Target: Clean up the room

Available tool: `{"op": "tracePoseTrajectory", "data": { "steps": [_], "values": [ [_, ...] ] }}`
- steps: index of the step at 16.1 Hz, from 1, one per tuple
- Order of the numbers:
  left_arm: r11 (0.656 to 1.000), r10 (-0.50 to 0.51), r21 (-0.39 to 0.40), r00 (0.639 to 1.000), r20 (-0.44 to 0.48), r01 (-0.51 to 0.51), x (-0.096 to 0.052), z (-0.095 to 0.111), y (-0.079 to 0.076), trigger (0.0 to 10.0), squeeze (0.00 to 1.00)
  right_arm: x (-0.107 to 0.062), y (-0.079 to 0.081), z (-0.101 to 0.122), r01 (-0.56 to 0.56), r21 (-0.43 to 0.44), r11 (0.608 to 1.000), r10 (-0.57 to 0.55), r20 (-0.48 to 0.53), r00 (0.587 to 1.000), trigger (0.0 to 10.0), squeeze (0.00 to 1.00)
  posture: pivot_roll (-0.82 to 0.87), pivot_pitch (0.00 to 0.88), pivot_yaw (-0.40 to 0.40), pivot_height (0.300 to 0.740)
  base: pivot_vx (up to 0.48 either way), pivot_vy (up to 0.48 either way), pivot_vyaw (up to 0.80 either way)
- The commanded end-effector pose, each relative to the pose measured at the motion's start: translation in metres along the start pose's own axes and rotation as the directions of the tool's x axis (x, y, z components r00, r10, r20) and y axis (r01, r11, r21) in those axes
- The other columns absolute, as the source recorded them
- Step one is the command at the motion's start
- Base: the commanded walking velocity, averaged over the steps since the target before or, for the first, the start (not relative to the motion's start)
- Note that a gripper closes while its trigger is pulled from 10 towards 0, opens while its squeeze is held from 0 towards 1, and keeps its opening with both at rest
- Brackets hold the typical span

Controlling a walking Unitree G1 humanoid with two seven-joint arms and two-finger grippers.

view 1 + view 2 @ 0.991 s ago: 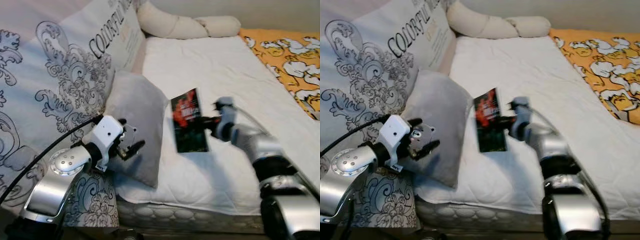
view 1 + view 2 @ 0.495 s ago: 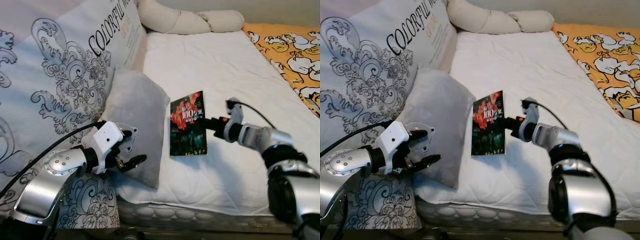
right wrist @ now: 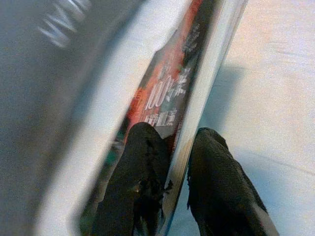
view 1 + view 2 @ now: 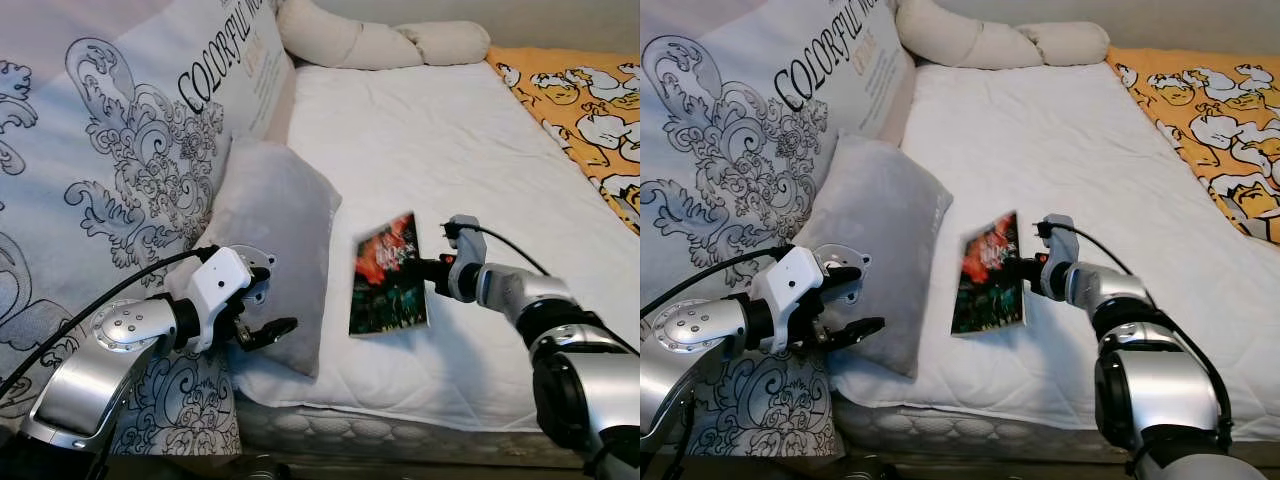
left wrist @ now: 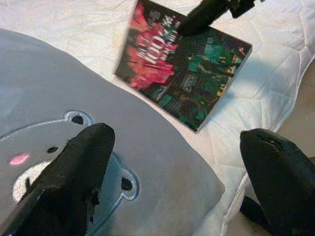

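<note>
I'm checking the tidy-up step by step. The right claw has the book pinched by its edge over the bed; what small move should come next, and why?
Probably lower the book onto the white mattress and let it go. The right claw is shut on its edge, and it hangs tilted just above the sheet beside the grey pillow, so it is nearly down. The left claw hovers open over that pillow.

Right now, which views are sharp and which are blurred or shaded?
Left eye view: bed and pillow sharp, the book smeared by motion. Left wrist view: book somewhat smeared, left end effector fairly sharp. Right wrist view: grainy, book cover streaked, pillow a dark blur, a shadow on the sheet behind the right end effector.
</note>
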State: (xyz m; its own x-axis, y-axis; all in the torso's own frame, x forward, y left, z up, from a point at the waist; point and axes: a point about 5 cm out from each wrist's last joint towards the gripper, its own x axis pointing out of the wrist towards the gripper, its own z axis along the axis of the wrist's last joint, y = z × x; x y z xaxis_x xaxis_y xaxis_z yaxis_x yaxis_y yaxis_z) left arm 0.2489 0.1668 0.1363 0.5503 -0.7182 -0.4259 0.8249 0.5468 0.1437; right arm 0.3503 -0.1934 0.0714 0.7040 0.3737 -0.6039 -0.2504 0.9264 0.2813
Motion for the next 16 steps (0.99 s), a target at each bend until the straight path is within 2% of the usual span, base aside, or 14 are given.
{"op": "tracePoseTrajectory", "data": {
  "steps": [1,3,6,8,10,11,12,13,14,15,16],
  "values": [
    [1.0,0.001,0.023,1.0,-0.012,-0.001,-0.001,0.002,-0.001,10.0,0.0,0.0,-0.001,0.009,0.055,-0.065,0.996,-0.052,0.046,0.998,10.0,1.0,0.01,0.0,0.045,0.74,0.0,0.0,0.0],
    [1.0,0.005,0.022,1.0,-0.013,-0.004,0.0,0.002,-0.002,10.0,0.0,0.0,-0.002,0.012,0.085,-0.077,0.993,-0.079,0.074,0.994,10.0,1.0,0.02,0.0,0.043,0.74,0.0,0.0,0.0],
    [1.0,0.004,0.017,1.0,-0.012,-0.004,0.003,0.001,-0.005,10.0,0.0,0.0,-0.008,0.004,0.143,-0.114,0.983,-0.137,0.061,0.989,10.0,1.0,0.01,0.0,0.042,0.74,0.0,0.0,0.0],
    [1.0,0.008,0.008,1.0,-0.006,-0.008,0.006,-0.001,-0.007,10.0,0.0,-0.003,-0.015,-0.002,0.157,-0.086,0.984,-0.149,0.093,0.985,10.0,1.0,0.0,0.0,0.039,0.74,0.0,0.0,0.0],
    [0.998,0.058,-0.023,0.998,0.022,-0.058,0.01,-0.003,-0.006,10.0,0.0,-0.007,-0.019,0.0,0.154,-0.061,0.986,-0.143,0.16,0.977,10.0,1.0,0.0,0.0,0.036,0.74,0.0,0.0,0.0],
    [0.989,0.138,-0.057,0.989,0.048,-0.136,0.015,-0.003,-0.004,10.0,0.0,-0.009,-0.022,0.002,0.168,-0.065,0.984,-0.15,0.213,0.965,10.0,1.0,-0.01,0.0,0.033,0.74,0.0,0.0,0.0],
    [0.962,0.26,-0.111,0.96,0.103,-0.249,0.022,0.001,-0.001,10.0,0.0,-0.013,-0.023,0.003,0.181,-0.067,0.981,-0.153,0.304,0.94,10.0,1.0,-0.02,0.0,0.032,0.74,0.0,0.0,0.0],
    [0.955,0.286,-0.119,0.952,0.112,-0.273,0.023,0.001,0.0,10.0,0.0,-0.013,-0.023,0.003,0.186,-0.068,0.98,-0.156,0.316,0.936,10.0,1.0,-0.02,0.0,0.032,0.74,0.0,0.0,0.0],
    [0.925,0.374,-0.122,0.915,0.148,-0.359,0.028,0.007,0.004,10.0,0.0,-0.015,-0.019,-0.004,0.19,-0.038,0.981,-0.164,0.36,0.918,10.0,1.0,-0.02,0.0,0.023,0.74,0.0,0.0,0.0],
    [0.902,0.426,-0.153,0.889,0.17,-0.403,0.03,0.009,0.005,10.0,0.0,-0.019,-0.015,-0.013,0.194,-0.01,0.981,-0.174,0.403,0.898,10.0,1.0,-0.03,0.0,0.028,0.74,0.0,0.0,0.0],
    [0.89,0.448,-0.179,0.877,0.175,-0.42,0.032,0.01,0.004,10.0,0.0,-0.024,-0.009,-0.019,0.19,0.012,0.982,-0.176,0.434,0.883,10.0,1.0,-0.04,0.0,0.036,0.74,0.0,0.0,0.0]
  ]
}}
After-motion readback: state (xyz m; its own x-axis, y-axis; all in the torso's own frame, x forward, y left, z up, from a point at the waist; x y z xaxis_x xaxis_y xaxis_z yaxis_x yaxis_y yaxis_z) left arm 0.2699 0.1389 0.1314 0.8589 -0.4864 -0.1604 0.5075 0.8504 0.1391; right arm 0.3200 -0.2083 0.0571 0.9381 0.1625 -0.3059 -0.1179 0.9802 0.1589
